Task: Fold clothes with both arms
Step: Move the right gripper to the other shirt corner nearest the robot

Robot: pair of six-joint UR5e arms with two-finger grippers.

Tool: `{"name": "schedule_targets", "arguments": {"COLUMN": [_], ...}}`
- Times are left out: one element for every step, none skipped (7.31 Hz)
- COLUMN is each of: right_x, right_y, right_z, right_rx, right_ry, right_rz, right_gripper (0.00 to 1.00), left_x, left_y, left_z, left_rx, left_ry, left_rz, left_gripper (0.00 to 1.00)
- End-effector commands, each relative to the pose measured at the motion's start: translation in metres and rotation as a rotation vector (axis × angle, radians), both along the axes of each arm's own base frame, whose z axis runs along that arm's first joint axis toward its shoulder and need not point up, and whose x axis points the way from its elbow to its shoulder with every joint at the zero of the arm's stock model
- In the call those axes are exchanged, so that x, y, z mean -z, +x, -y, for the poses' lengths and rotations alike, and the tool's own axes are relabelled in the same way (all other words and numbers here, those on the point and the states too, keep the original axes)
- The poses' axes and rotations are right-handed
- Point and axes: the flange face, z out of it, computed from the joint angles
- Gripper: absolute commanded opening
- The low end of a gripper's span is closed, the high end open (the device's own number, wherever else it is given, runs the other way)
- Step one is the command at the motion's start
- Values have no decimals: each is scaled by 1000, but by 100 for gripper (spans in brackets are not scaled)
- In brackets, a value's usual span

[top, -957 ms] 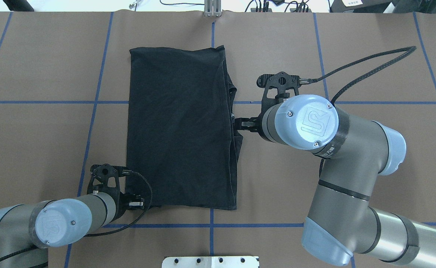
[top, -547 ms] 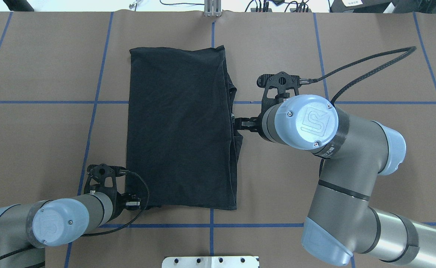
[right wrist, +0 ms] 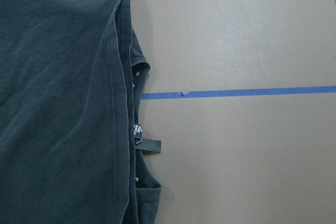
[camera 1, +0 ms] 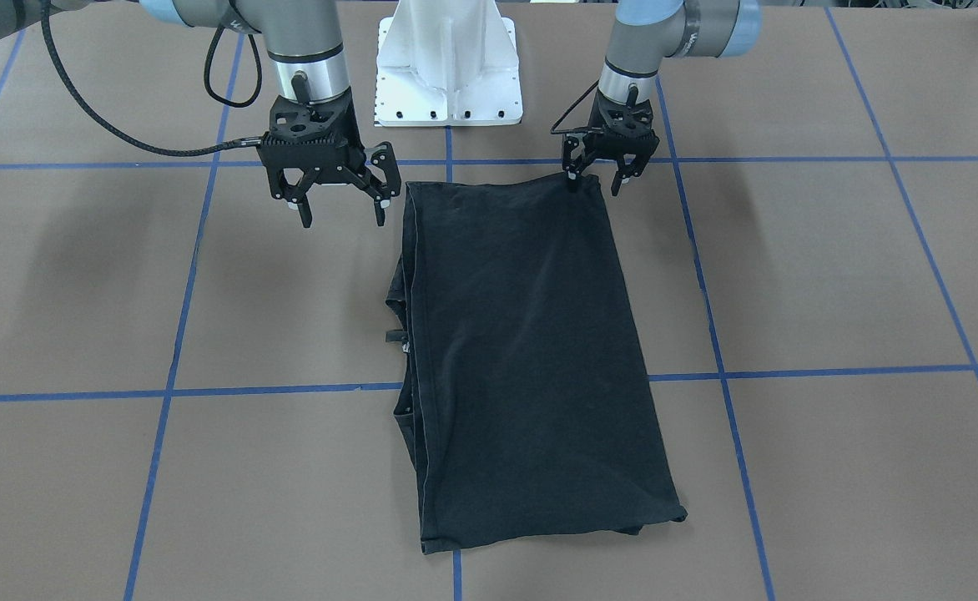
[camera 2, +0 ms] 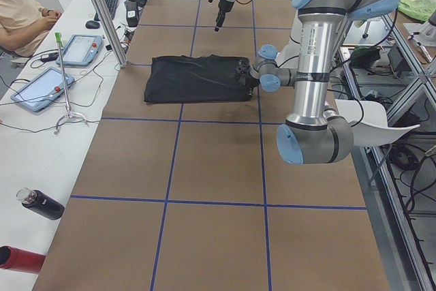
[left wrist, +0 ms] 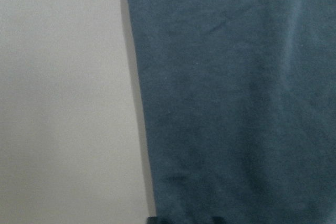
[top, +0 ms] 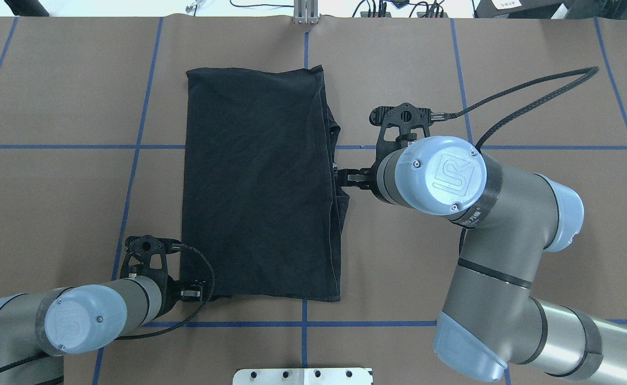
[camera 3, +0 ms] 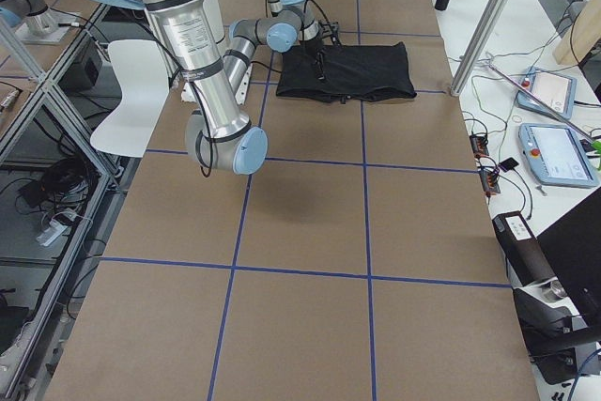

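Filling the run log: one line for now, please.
shirt folded flat | left hand open at corner | right hand open beside shirt

The left hand (camera 1: 593, 182) and the right hand (camera 1: 343, 215) both point straight down, each with its jaws standing wide apart.

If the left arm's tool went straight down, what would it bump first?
Probably the black T-shirt: the open left tool points down over its corner, one finger over cloth, the other over bare table.
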Motion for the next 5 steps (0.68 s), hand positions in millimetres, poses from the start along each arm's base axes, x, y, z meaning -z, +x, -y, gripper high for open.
{"name": "schedule_targets", "arguments": {"right_x": [-1,0,-1,0,0], "right_y": [0,0,0,0,0], "right_z": [0,0,0,0,0], "right_rx": [0,-1,-1,-1,-1], "right_ry": [-1,0,0,1,1], "right_rz": [-3,-2,-3,0,0], "right_gripper": [100,100,100,100,100], "left_x": [1,1,-1,-2,-2], "left_y": [6,7,7,8,8], "left_z": [-3,-3,-3,-3,-3], "left_rx": [-2,0,0,0,1], "left_ry": [-25,-27,-28,-30,-31], "left_rz": [-10,-10,-7,-6,-8], "left_gripper": [73,72,71,65,50]}}
